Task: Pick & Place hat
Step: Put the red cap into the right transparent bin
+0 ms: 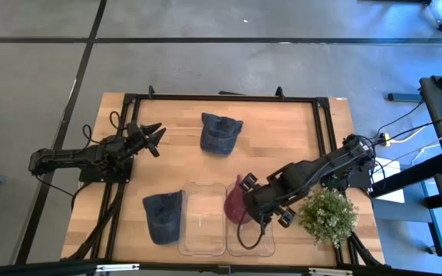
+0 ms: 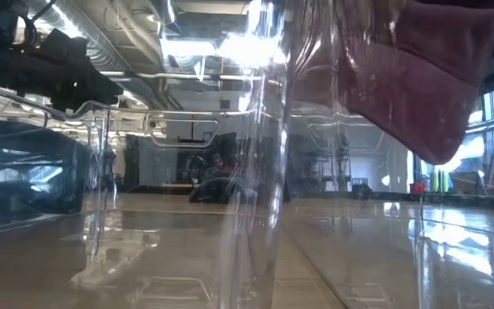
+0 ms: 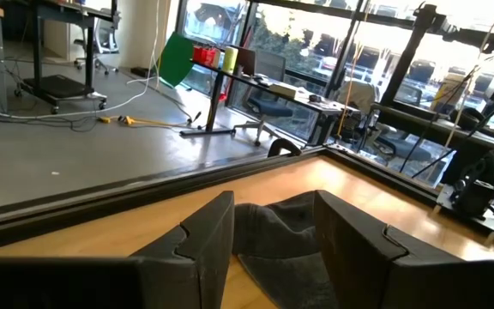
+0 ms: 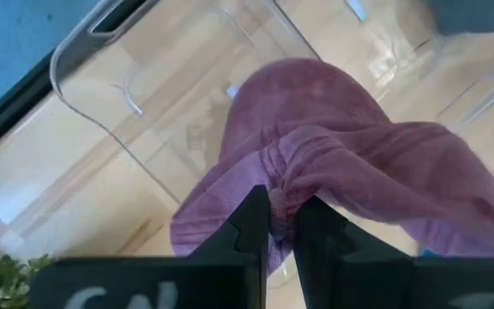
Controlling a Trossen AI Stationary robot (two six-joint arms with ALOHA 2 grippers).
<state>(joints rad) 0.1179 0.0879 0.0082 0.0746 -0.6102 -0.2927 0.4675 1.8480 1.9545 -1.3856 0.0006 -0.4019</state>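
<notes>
A maroon hat (image 1: 235, 205) hangs from my right gripper (image 1: 249, 201), which is shut on it above the right-hand clear bin (image 1: 252, 239). In the low view the maroon hat (image 2: 427, 77) shows high up behind the bin's clear wall. A blue denim cap (image 1: 219, 134) lies flat on the table's far middle. A second blue cap (image 1: 163, 217) lies left of the bins. My left gripper (image 1: 152, 139) is open at the table's left, pointing at the far cap (image 3: 281, 236), and is apart from it. My right gripper (image 4: 281, 206) pinches a bunched fold of the maroon hat's cloth (image 4: 297, 170) between its two fingers. The fingers come slanting down from the table's right side. The hat is lifted clear and droops slack below them, over the right-hand bin.
Two clear plastic bins (image 1: 203, 222) stand side by side at the near edge. A potted green plant (image 1: 329, 215) sits right of them, close under the right arm. A black frame (image 1: 221, 97) runs around the table top. Bare wood lies between the far cap and the bins.
</notes>
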